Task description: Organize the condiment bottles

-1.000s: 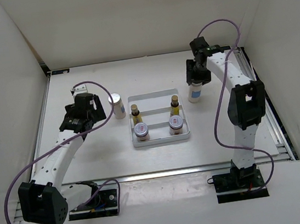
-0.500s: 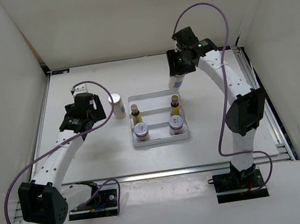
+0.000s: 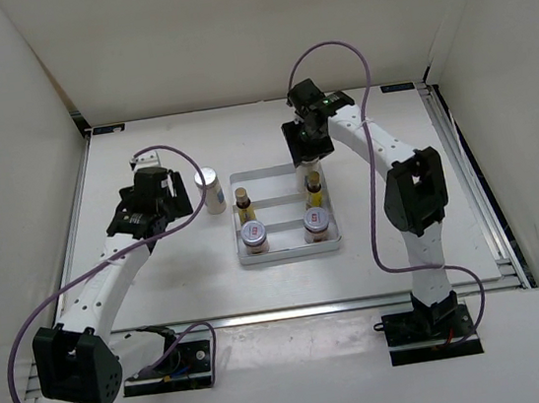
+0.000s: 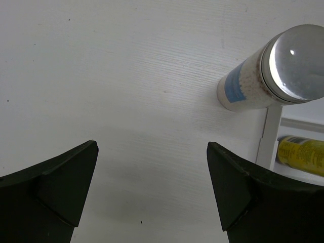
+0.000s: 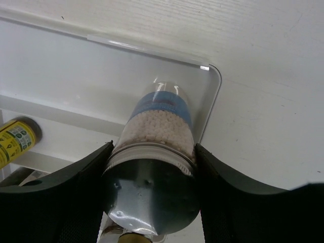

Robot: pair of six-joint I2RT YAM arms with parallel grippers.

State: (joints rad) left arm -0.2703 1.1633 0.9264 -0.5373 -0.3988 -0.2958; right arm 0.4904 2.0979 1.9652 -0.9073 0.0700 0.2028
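Note:
My right gripper (image 3: 307,152) is shut on a tall white bottle with a silver cap (image 5: 157,131) and holds it over the back right corner of the white tray (image 5: 76,71). The second tall white bottle (image 3: 210,189) stands on the table just left of the tray; it also shows in the left wrist view (image 4: 273,71). My left gripper (image 4: 152,187) is open and empty, a little to its left. Two slim yellow bottles (image 3: 244,205) (image 3: 315,189) stand in the tray's middle section. Two short jars (image 3: 254,235) (image 3: 316,222) stand in its front section.
The tray's front rim (image 3: 292,255) lies near the table's middle. White walls close in the table at the back and both sides. A purple cable loops above each arm.
My right arm has carried the white bottle leftward from the table right of the tray to above the tray's back right corner. The left arm has not moved.

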